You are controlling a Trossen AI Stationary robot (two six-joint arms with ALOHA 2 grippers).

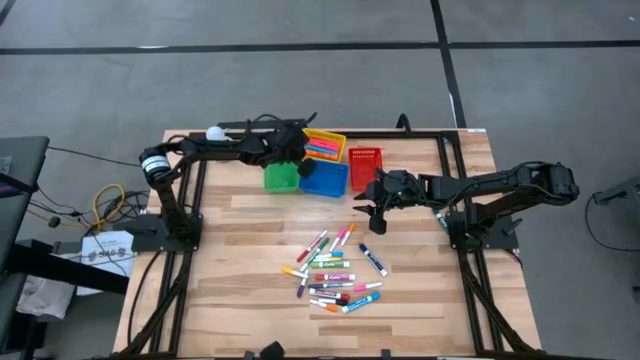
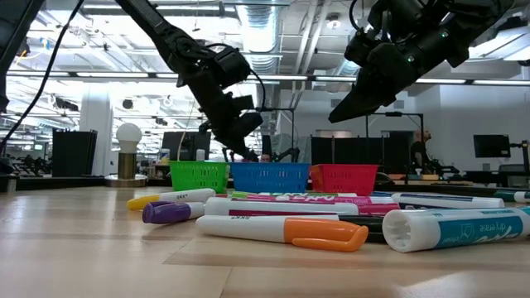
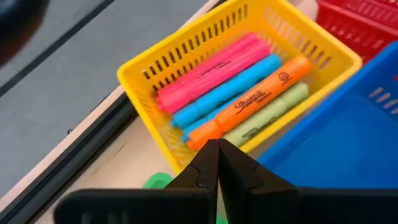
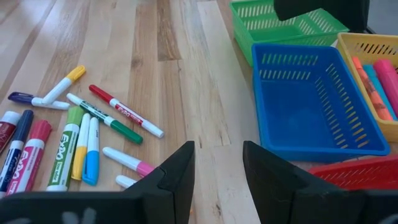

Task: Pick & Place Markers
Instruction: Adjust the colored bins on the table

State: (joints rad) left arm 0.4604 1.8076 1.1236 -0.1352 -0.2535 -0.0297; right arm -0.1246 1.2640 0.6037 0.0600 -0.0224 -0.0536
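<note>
The markers (image 1: 335, 270) are scattered in a loose heap on the wooden table (image 1: 240, 290), toward its near edge and a little right of centre. Their long axes run several ways: most lie roughly parallel to the near edge, while a few at the far side of the heap slant toward the baskets. They are thin plastic cylinders with white or coloured barrels and caps in pink, orange, green, blue, red and purple.

The right gripper (image 1: 366, 216) is held above the bare wood between the heap and the red basket (image 1: 364, 167). Its fingers (image 4: 177, 177) are spread apart with nothing between them (the markers lie beyond and to one side, untouched).

The left gripper (image 3: 217, 155) hangs over the cluster of square latticed plastic baskets at the far edge, where the yellow basket (image 3: 155, 74), blue basket (image 4: 311, 99) and green basket (image 1: 281, 178) meet. Its fingers are pressed together, holding nothing. In the yellow basket several thicker highlighters (image 3: 236, 93) (pink, blue, orange, pale green) lie side by side, parallel.
</note>
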